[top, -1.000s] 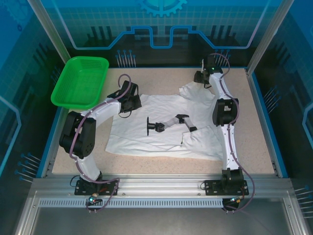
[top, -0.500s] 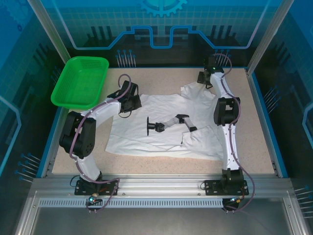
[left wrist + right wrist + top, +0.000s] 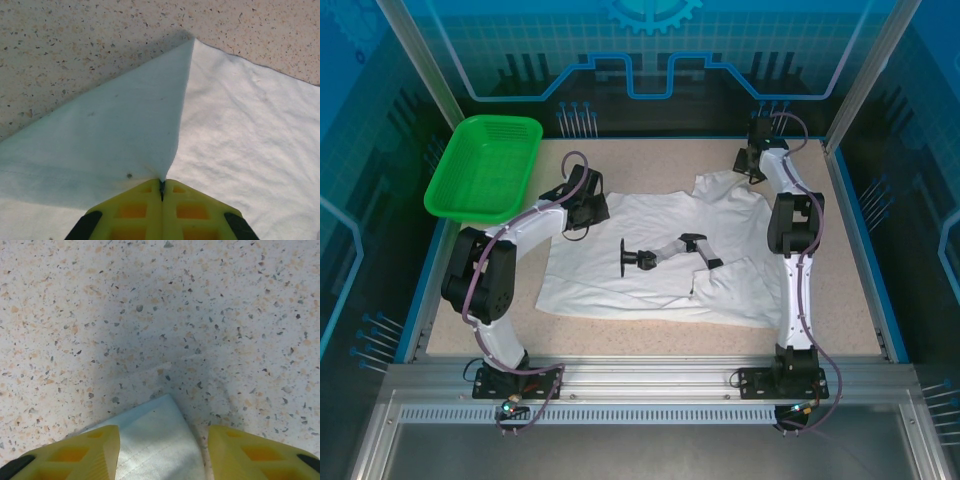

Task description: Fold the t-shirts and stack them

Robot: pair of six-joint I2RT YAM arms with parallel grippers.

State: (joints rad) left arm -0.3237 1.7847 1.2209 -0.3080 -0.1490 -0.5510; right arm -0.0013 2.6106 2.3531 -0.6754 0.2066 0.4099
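green mesh basket (image 3: pixel 485 165) far left, speckled table (image 3: pixel 650 158)

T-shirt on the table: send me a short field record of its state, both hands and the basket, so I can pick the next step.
t-shirt: one, white, spread mostly flat mid-table, black print facing up, not yet folded
left hand: shut, pinching a raised fold at the shirt's far-left edge
right hand: open, fingers either side of a far-right cloth corner, not clamped
basket: green, at the far-left corner, apart from the shirt, nothing seen inside
stack: none started
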